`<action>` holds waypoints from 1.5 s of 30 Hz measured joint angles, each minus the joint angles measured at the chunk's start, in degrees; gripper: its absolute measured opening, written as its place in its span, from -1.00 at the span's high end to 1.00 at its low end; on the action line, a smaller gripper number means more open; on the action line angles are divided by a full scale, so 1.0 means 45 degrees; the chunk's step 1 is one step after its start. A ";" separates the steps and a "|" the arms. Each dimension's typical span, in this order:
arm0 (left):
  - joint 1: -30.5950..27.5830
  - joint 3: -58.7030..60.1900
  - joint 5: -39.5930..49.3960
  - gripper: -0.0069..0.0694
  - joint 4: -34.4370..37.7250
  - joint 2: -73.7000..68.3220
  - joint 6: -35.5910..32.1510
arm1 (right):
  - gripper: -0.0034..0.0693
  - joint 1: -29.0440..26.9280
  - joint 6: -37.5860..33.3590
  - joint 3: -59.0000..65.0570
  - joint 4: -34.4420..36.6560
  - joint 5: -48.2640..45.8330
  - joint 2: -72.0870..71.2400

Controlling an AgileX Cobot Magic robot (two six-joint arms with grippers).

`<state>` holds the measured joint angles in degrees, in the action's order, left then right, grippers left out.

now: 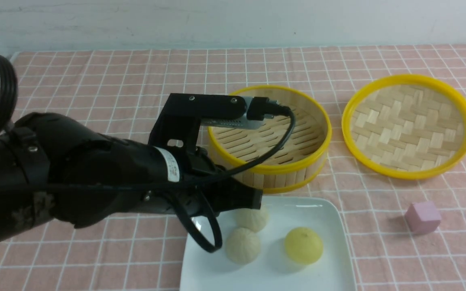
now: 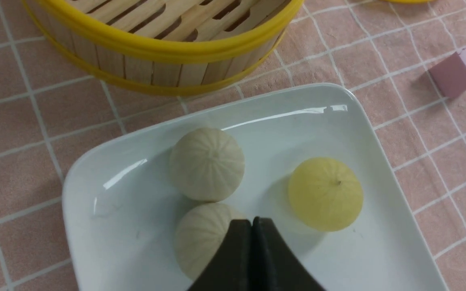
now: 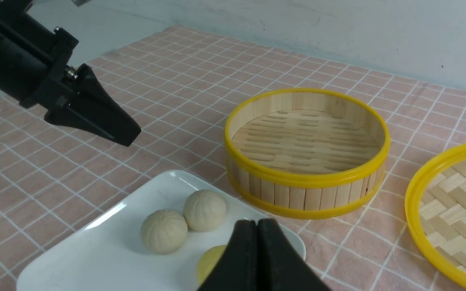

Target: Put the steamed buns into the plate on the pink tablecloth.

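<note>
Now all three steamed buns [image 2: 207, 163] lie on the white plate [image 2: 338, 121], which sits on the pink tablecloth [image 1: 95, 72]. Two beige ones lie side by side, seemingly touching, toward the plate's left, and the yellow bun [image 1: 303, 245] lies apart from them toward its right. The left claw [image 2: 252, 222] hangs over the plate above the nearer beige bun, its jaws pressed together and holding nothing. The right claw [image 3: 257, 224] is likewise pinched shut and empty, well off to the plate's right. Just behind the plate stands the bamboo steamer basket [image 1: 281, 173] with nothing in it. Its woven lid [image 1: 409, 125] lies behind and right of the plate, and a small pink cube [image 1: 423, 217] rests to the plate's right.
</note>
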<state>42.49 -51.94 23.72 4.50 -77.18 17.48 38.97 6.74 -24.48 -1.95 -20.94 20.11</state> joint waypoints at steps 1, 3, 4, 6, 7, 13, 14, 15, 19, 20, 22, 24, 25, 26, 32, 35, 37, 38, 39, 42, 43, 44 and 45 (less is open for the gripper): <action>0.0000 0.0000 0.0027 0.81 -0.0009 0.0000 0.0000 | 0.94 0.0000 0.0001 0.0000 0.0000 0.0000 0.0000; 0.0000 0.0000 0.0040 0.81 -0.0031 0.0000 0.0000 | 0.93 0.0000 -0.0014 0.0000 0.0000 -0.0022 0.0000; 0.0000 0.0000 0.0043 0.81 -0.0031 0.0000 0.0000 | 0.93 0.0000 -0.0014 0.0000 0.0000 -0.0022 0.0000; 0.0000 0.0000 0.0070 0.81 -0.0031 0.0000 0.0000 | 0.93 0.0000 -0.0014 0.0000 0.0000 -0.0022 0.0000; 0.0000 0.0000 0.0070 0.81 -0.0031 0.0000 0.0000 | 0.93 0.0000 -0.0014 0.0000 0.0000 -0.0022 0.0000; 0.0000 0.0028 0.0075 0.80 -0.0041 0.0000 0.0000 | 0.92 0.0000 -0.0026 0.0000 0.0000 -0.0022 0.0000; 0.0000 0.0028 0.0075 0.80 -0.0041 0.0000 0.0000 | 0.92 0.0000 -0.0026 0.0000 0.0000 -0.0022 0.0000; 0.0000 0.0028 0.0075 0.80 -0.0041 0.0000 0.0000 | 0.91 0.0000 -0.0026 0.0000 0.0000 -0.0022 0.0000; 0.0000 0.0060 0.0075 0.79 -0.0041 0.0000 0.0000 | 0.90 0.0000 -0.0026 0.0172 -0.0010 -0.0022 -0.0210; 0.0000 0.0060 0.0101 0.79 -0.0041 0.0000 0.0000 | 0.90 0.0000 -0.0026 0.0307 -0.0010 -0.0008 -0.0323; 0.0000 0.0060 0.0088 0.78 -0.0041 0.0000 0.0000 | 0.90 -0.0264 -0.0026 0.0645 0.0013 0.0081 -0.0636; 0.0000 0.0060 0.0112 0.78 -0.0041 0.0000 0.0000 | 0.90 -0.1212 -0.0026 0.1353 0.0046 0.0093 -0.1163; 0.0000 0.0060 0.0138 0.78 -0.0041 0.0000 0.0000 | 0.89 -0.1809 -0.0026 0.1751 0.0046 0.0093 -0.1538; 0.0000 0.0060 0.0138 0.78 -0.0041 0.0000 0.0000 | 0.89 -0.2316 -0.0026 0.2091 0.0046 0.0081 -0.1985; 0.0000 0.0070 0.0176 0.78 -0.0041 0.0385 0.0000 | 0.88 -0.5766 -0.0026 0.4281 -0.0031 -0.0095 -0.4134; 0.0000 0.0070 0.0478 0.78 -0.0365 0.1323 0.0000 | 0.87 -0.7031 -0.0026 0.5099 -0.0437 -0.0534 -0.4576; 0.0000 0.0070 0.0811 0.78 -0.0576 0.2117 0.0000 | 0.87 -0.7441 -0.0042 0.5470 -0.0790 -0.0806 -0.4590; 0.0000 0.0070 0.1068 0.78 -0.0666 0.2663 0.0000 | 0.87 -0.7524 -0.0042 0.5512 -0.0930 -0.0696 -0.4592; 0.0000 0.0070 0.1156 0.78 -0.0668 0.2755 0.0000 | 0.87 -0.7526 -0.0042 0.5529 -0.0988 -0.0672 -0.4592; 0.0000 0.0070 0.1995 0.78 -0.1001 0.4250 0.0000 | 0.87 -0.7569 -0.0059 0.5555 -0.1096 -0.0532 -0.4592; 0.0000 0.0070 0.2297 0.78 -0.1071 0.4822 0.0000 | 0.87 -0.7569 -0.0059 0.5555 -0.1096 -0.0500 -0.4592; 0.0000 0.0070 0.2626 0.78 -0.1160 0.5163 0.0000 | 0.87 -0.7569 -0.0059 0.5570 -0.1096 -0.0463 -0.4592; 0.0000 0.0070 0.3179 0.78 -0.1354 0.5954 0.0000 | 0.87 -0.7569 -0.0059 0.5570 -0.1096 -0.0459 -0.4592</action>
<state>42.49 -51.63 38.03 -1.59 -50.39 17.48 4.91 6.48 0.58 -6.88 -23.01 -0.55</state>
